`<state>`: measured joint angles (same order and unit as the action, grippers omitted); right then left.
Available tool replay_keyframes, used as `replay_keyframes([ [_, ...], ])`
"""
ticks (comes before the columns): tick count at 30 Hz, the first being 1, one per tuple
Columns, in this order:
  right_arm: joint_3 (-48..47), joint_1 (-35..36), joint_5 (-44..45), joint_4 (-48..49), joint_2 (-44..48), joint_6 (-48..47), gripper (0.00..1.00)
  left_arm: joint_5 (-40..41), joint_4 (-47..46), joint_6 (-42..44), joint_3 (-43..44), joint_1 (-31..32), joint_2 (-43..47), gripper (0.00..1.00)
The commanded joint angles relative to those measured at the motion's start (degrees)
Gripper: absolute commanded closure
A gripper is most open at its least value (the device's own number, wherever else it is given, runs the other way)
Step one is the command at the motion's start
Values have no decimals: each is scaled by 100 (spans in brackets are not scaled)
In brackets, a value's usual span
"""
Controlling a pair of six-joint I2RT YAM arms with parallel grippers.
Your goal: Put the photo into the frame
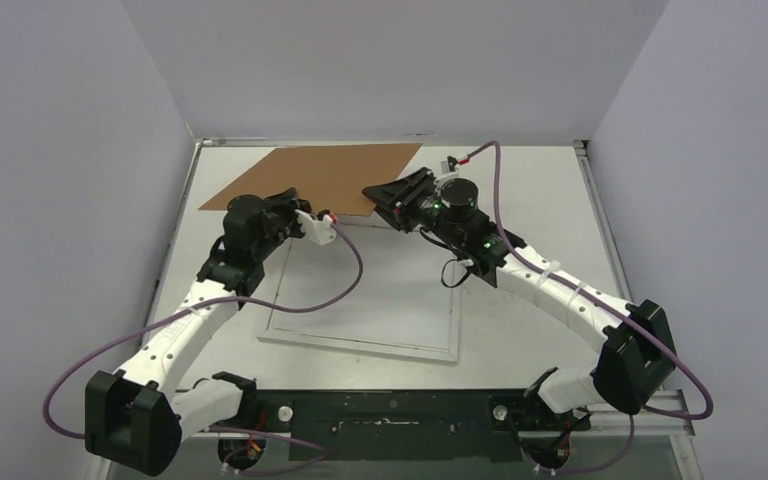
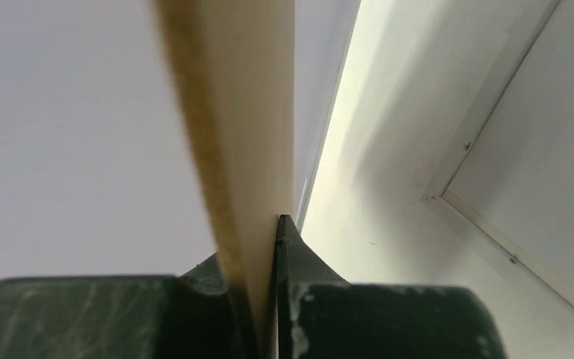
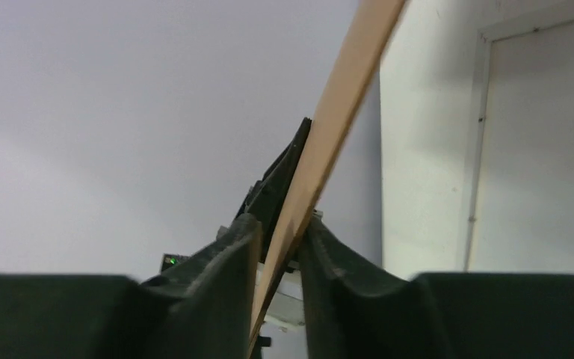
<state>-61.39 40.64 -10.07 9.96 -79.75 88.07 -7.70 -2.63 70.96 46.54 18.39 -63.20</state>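
A brown cardboard backing board [image 1: 320,175] is held tilted above the back of the table. My left gripper [image 1: 297,205] is shut on the board's near left edge; in the left wrist view the board [image 2: 247,112] is clamped in that gripper [image 2: 252,245]. My right gripper [image 1: 378,193] is at the board's right corner. Its jaws [image 3: 280,232] stand slightly apart, with the board [image 3: 344,97] slanting loosely between them. The white frame [image 1: 355,349] lies flat on the table below, pale side up. The photo is out of view.
The frame's corner [image 2: 435,196] shows beside my left gripper, and its edge [image 3: 480,120] runs right of my right gripper. White walls close in the table on the left, back and right. Purple cables loop off both arms.
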Motion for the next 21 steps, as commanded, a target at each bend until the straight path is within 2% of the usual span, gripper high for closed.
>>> replay_keyframes([
  [1,-1104,-98,-340,-584,148,-1336,61,721,-671,-212,242,-62,-17,100],
  [4,-1675,-302,-198,-2044,187,-2345,46,1045,-736,-489,419,-219,-40,100],
  [5,-1730,-449,-170,-2482,278,-2572,38,1102,-672,-600,504,-294,-62,100],
  [8,-1591,-1012,-175,-3177,755,-3051,28,1236,-403,-850,712,-556,-112,100],
  [13,-1474,-1803,266,-4388,1123,-4078,25,1309,-200,-1103,913,-897,-105,100],
  [17,-1344,-1956,952,-5090,847,-5086,27,1256,191,-1470,1166,-1096,-111,100],
  [21,-985,-1996,1130,-5153,446,-5611,32,1046,667,-1733,1349,-1407,-254,100],
])
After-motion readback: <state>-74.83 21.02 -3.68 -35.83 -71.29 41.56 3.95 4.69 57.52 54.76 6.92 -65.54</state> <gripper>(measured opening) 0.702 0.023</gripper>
